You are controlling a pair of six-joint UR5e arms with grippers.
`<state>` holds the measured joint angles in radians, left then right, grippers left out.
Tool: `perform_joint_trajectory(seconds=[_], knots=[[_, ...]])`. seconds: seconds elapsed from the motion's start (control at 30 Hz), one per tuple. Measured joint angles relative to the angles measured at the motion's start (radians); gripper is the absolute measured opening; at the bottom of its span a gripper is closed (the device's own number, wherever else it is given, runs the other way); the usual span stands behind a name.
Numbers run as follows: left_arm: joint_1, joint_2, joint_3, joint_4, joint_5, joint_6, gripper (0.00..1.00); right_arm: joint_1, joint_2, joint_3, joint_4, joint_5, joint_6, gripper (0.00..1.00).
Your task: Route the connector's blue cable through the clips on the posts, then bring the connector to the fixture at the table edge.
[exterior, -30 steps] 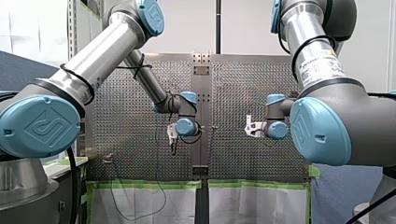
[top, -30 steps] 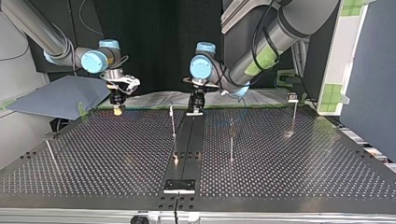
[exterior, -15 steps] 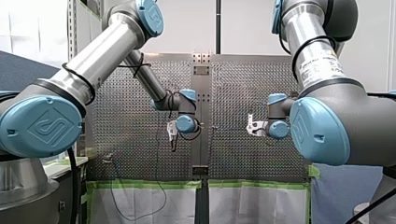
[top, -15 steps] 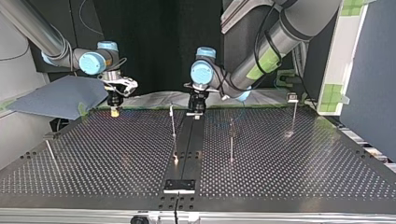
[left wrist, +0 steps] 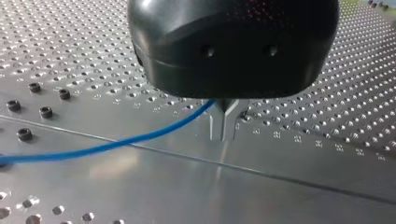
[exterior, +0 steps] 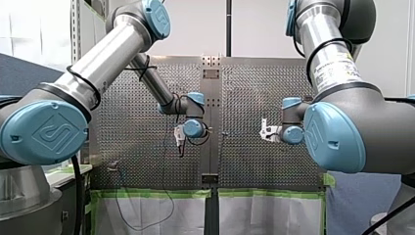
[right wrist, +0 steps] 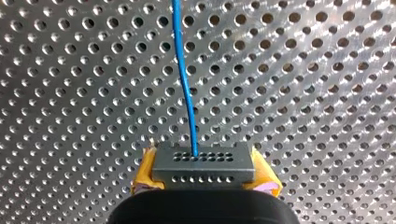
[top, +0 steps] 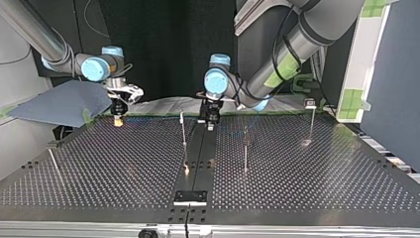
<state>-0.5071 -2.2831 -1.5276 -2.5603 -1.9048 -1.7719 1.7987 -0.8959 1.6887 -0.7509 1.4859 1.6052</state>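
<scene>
Item: connector (right wrist: 203, 163), grey, face full of small holes. Location: pinched between the yellow pads (right wrist: 145, 171) of the right hand (top: 118, 119), low over the worktop (top: 322, 173), near the far edge at the top view's left.

Item: blue cable (left wrist: 116, 144). It leaves the connector's face and runs ahead over the perforations. Its other stretch runs on past the left hand (left wrist: 226, 125), whose metal fingers are pressed together, seemingly on the cable, though the hand's black body hides the contact.

Item: posts (top: 183, 130), four, thin, upright, spread across the worktop. One stands just beside the left hand. No cable shows in any clip.

Item: black plate (top: 190, 197) at the top view's near edge, which I take for the fixture. Nothing is on it yet.

Handling note: routing looks barely begun. The left hand should carry its stretch level with the nearest clip and lay it in sideways. The right hand should follow with slack, so that no pull reaches the connector.
</scene>
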Motion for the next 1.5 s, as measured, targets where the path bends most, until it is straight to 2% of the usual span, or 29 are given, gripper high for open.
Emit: perform_joint_trajectory(seconds=[0.13,0.37,0.43,0.47,0.5,0.53,0.57,0.6,0.63,0.67,0.73,0.87,0.9,1.13,1.5], knots=[[0.007,0.000,0.001,-0.001,0.002,0.000,0.00,-0.004,0.007,-0.008,0.001,0.012,0.000,0.00],[0.014,0.000,0.002,-0.004,0.010,0.000,0.00,-0.005,0.016,-0.015,0.003,0.016,0.000,0.00],[0.013,0.000,0.002,-0.006,0.015,0.001,0.16,-0.005,0.017,-0.015,0.004,0.015,-0.001,0.00],[0.012,0.000,0.002,-0.007,0.019,0.002,0.16,-0.005,0.017,-0.015,0.004,0.015,-0.001,0.00],[0.011,0.000,0.002,-0.007,0.023,0.004,0.32,-0.005,0.017,-0.015,0.004,0.014,-0.001,0.00],[0.009,0.000,0.002,-0.008,0.027,0.007,0.43,-0.005,0.017,-0.015,0.005,0.014,-0.002,0.00],[0.007,0.000,0.002,-0.007,0.035,0.010,0.43,-0.004,0.017,-0.015,0.005,0.013,-0.002,0.00],[0.005,0.000,0.002,-0.007,0.042,0.013,0.53,-0.004,0.017,-0.015,0.004,0.013,-0.003,0.00],[0.003,0.000,0.002,-0.008,0.050,0.015,0.69,-0.003,0.017,-0.015,0.004,0.013,-0.003,0.00],[0.001,0.000,0.002,-0.008,0.061,0.017,0.69,-0.003,0.017,-0.015,0.004,0.012,-0.003,0.00],[-0.001,0.000,0.002,-0.012,0.078,0.018,0.82,-0.002,0.017,-0.015,0.004,0.012,-0.004,0.00],[-0.005,0.000,0.002,-0.031,0.112,0.017,0.89,-0.001,0.018,-0.015,0.005,0.012,-0.004,0.00],[-0.005,0.000,0.002,-0.035,0.121,0.017,1.00,0.000,0.017,-0.015,0.005,0.011,-0.004,0.00],[-0.015,0.001,0.001,-0.079,0.162,0.019,1.00,0.002,0.018,-0.015,0.009,0.009,-0.005,0.00],[-0.042,0.002,-0.005,-0.112,0.150,0.025,1.00,0.005,0.018,-0.015,0.017,0.008,-0.005,0.00]])
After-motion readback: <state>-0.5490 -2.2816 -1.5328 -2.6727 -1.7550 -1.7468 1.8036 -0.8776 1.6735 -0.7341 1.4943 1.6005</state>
